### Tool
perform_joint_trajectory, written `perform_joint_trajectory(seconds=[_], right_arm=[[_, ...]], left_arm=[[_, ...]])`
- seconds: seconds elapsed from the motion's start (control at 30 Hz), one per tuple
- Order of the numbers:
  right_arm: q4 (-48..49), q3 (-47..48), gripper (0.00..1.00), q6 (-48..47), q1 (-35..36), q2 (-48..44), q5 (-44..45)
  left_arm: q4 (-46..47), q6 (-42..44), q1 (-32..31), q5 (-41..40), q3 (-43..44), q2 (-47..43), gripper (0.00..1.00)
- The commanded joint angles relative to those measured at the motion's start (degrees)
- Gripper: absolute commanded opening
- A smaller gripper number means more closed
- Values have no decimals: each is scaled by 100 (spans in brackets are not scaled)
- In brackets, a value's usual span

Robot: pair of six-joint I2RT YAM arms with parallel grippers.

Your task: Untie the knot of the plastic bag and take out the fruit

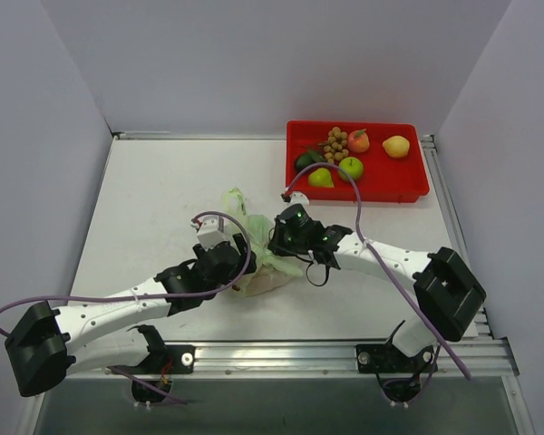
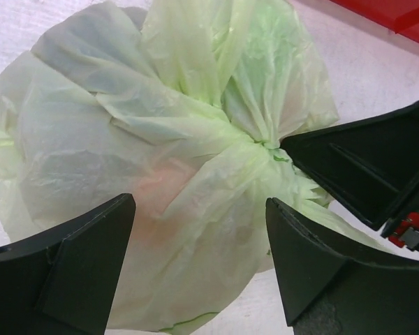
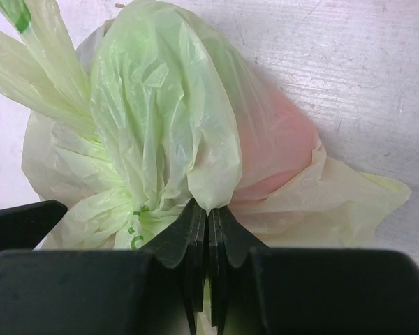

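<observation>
Bearing the plastic bag (image 2: 126, 139), the white table (image 1: 163, 199) sits between pale walls (image 1: 254, 63).

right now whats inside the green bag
Through the plastic bag a pinkish-red rounded shape shows. The knot is still tied, so which fruit it is, and whether others lie beneath, is hidden.

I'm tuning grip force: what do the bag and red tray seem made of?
Plastic bag: thin translucent pale green film, finely crinkled, a pinkish shape showing through. Red tray: probably rigid moulded plastic, smooth, evenly coloured, raised rim.
</observation>
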Motion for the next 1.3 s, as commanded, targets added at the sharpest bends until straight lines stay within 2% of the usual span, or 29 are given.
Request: perform_joint_trajectory(seconds=[0.0,0.27,0.37,0.4,0.53,0.73,0.97,1.07,1.17,1.2,1.27], right_arm=[[271,-65,0,86,116,-293,313],[394,-153,0,138,178,-310,340],[447,-153,0,112,187,-328,322],[438,-179,0,86,187,-345,374],[272,-232,0,-11,100,-486,682],[-62,-600,0,164,-550,-934,884],[-764,-1040,0,279,-1657,-1628,955],[-1011,-1015,4,122,-1729,-1874,911],[-1073,-839,24,-431,-1642,-2094,639],[-1073,-786,38,-877,-1493,-2216,543],[-1108,-637,50,-1406,-1265,-2384,524]], left_arm=[[196,-507,-4,-146,-72,22,86],[1040,-516,-5,636,-265,549,74],[1278,-516,-5,654,-354,611,54],[1252,-507,-13,619,-363,603,35],[946,-323,4,251,-380,226,0],[84,37,197,-286,-354,-512,0],[-690,739,1225,-445,-371,-1488,0],[-849,1126,1568,-419,-345,-1700,0],[-656,1801,1586,-60,-293,-1727,0],[-481,1961,1595,133,-284,-1709,0],[-331,2251,1586,564,-214,-1709,0]])
